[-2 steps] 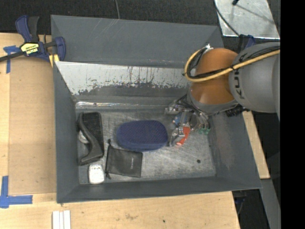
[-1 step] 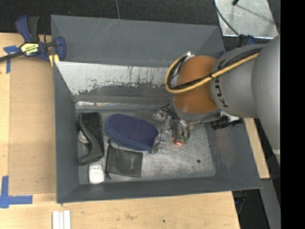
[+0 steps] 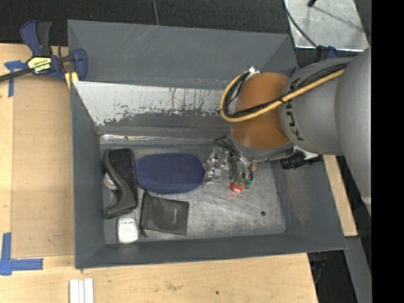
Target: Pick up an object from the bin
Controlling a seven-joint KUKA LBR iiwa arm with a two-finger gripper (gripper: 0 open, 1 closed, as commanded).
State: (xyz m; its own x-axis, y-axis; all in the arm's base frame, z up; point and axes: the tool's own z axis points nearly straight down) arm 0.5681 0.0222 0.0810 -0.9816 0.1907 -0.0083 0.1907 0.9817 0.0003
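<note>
- Claw [image 3: 228,168] low in bin [image 3: 189,115], mid-floor, just right of navy oval pouch [image 3: 169,173]; contact w/ pouch: can't tell.
- Claw released or clenched: can't tell.
- Pouch, black flat wallet [image 3: 165,216], small white item [image 3: 127,230] all lie on bin floor.
- Est.: pick not yet done; grasp + lift left.

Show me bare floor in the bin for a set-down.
Bare floor lies at the view's lower right, between the black square pouch, the gripper and the right wall. Crowded left: blue oval case, black curved piece, small white item packed.
</note>
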